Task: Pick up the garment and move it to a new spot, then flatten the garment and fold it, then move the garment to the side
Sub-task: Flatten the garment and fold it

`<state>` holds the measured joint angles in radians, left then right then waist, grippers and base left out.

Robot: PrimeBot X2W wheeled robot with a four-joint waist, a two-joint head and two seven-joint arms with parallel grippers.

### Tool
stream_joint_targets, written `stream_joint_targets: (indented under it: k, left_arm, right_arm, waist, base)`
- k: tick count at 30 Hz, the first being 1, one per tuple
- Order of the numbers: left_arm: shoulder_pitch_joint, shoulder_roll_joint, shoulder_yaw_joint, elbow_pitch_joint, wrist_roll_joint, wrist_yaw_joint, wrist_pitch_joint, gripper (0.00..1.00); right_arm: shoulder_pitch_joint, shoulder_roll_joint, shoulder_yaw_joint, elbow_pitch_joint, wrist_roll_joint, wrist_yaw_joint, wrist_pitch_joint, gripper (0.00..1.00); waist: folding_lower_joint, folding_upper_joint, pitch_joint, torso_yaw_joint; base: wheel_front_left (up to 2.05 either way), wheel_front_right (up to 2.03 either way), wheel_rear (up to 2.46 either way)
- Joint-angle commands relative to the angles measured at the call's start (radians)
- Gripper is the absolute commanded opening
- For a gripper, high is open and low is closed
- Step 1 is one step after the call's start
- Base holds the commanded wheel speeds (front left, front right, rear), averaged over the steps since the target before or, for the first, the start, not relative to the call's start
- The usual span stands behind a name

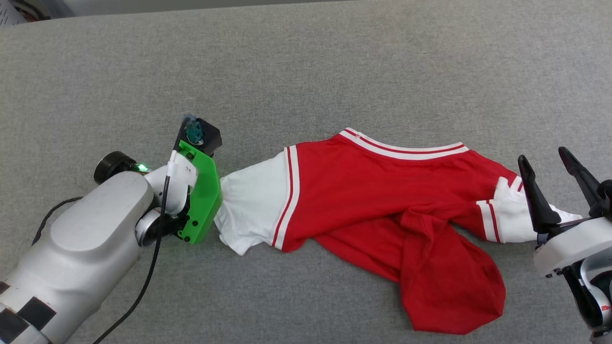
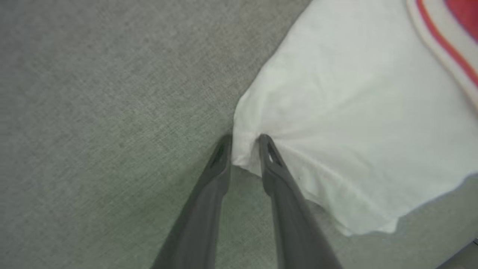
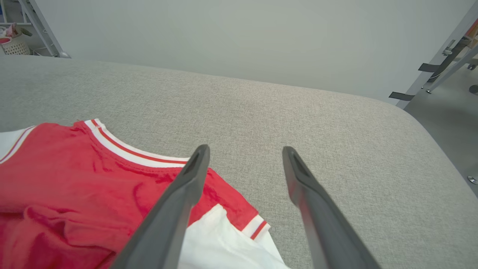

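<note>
Though bunched, progress: flattening likely underway; folding, moving aside pending.
Right hand [image 1: 543,156]: released, spread above one white sleeve [image 1: 509,217].
Left hand [image 2: 244,147]: clenched on other sleeve's edge.
Red white-sleeved thin-fabric T-shirt [image 1: 382,191]: twisted, mid grey fabric worktop [image 1: 334,71].

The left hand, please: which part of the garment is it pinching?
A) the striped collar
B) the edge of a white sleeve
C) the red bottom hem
B: in the left wrist view, the left hand has closed its two fingers on the garment at the bunched edge of a white sleeve.
</note>
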<state>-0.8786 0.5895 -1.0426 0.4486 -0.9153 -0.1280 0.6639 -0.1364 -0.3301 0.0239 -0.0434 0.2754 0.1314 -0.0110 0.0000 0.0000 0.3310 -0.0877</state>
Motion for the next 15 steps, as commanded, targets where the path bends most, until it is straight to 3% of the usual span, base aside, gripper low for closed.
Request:
stream_joint_targets:
  k: [1, 7, 15]
  left_arm:
    - [0.019, -0.011, -0.034, 0.026, -0.007, -0.003, -0.026, 0.00]
    - [-0.049, 0.042, 0.000, 0.064, -0.032, -0.003, -0.162, 0.00]
    - [-0.053, 0.115, 0.035, 0.198, -0.049, -0.003, -0.255, 0.00]
  right_arm:
    - [-0.013, -0.003, -0.007, 0.006, -0.003, -0.001, -0.010, 1.00]
    - [0.004, -0.006, -0.033, 0.018, 0.002, -0.001, -0.025, 1.00]
    - [0.027, -0.007, -0.053, 0.024, 0.008, -0.001, -0.035, 1.00]
  waist:
    - [0.0000, 0.0000, -0.009, 0.007]
    - [0.0000, 0.0000, -0.041, 0.020]
    - [0.0000, 0.0000, -0.060, 0.013]
  base:
    - [0.00, 0.00, 0.00]
    - [0.00, 0.00, 0.00]
    - [0.00, 0.00, 0.00]
